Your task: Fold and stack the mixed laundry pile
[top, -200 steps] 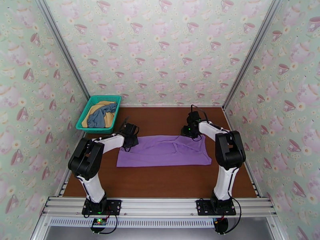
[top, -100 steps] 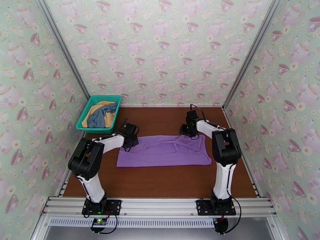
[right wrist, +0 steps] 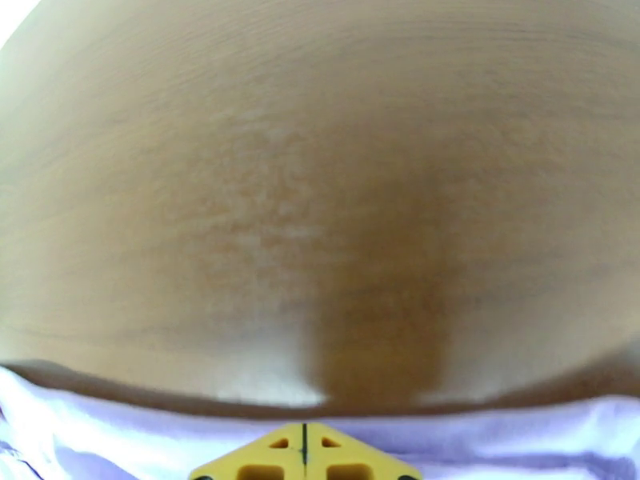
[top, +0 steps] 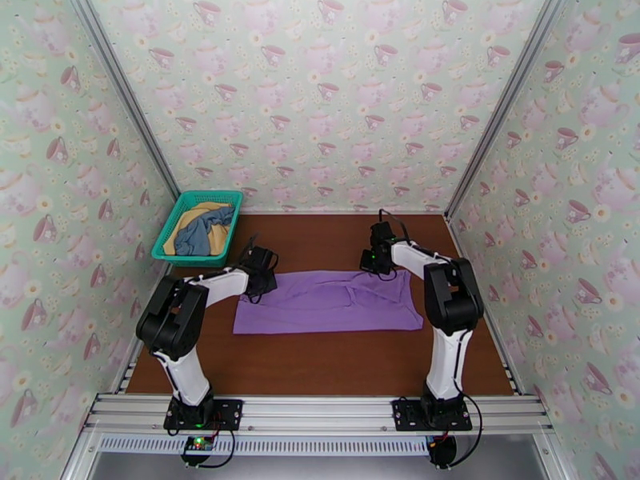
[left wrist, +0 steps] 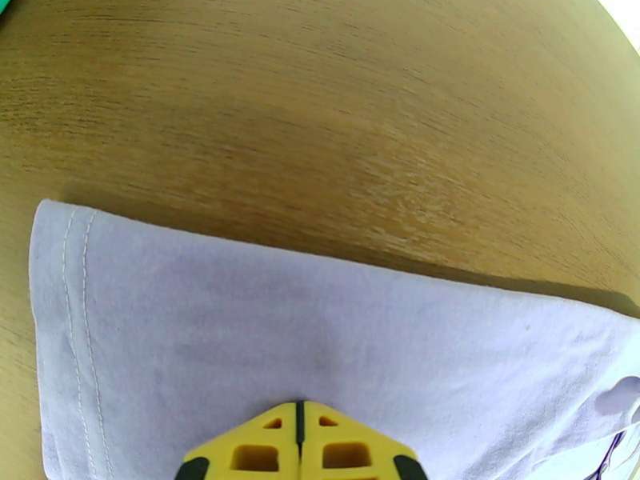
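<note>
Laundry on one brown wooden table (top: 336, 362): a single lilac-purple shirt (top: 328, 302) lies spread flat across the middle of the tabletop, between two white-and-black robot arms. The left gripper (top: 258, 288) rests on the shirt's left end near its far corner. Its wrist view shows two yellow fingertips (left wrist: 256, 450) closed tight together, touching the cloth not far from a double-stitched hem. The right gripper (top: 373, 266) sits at the shirt's far edge towards the right end, its two yellow fingertips (right wrist: 336, 462) likewise shut together right at the fabric's border. Whether either pair has cloth pinched between the tips cannot be told. Two more pieces, one grey-blue garment (top: 200, 234) and one mustard-yellow garment (top: 206, 208), lie crumpled in one teal mesh basket (top: 210, 194) at the table's far left corner. The grey-blue one is draped over the yellow, and both lie well apart from the shirt. Teacup-patterned walls (top: 320, 98) enclose three sides.
</note>
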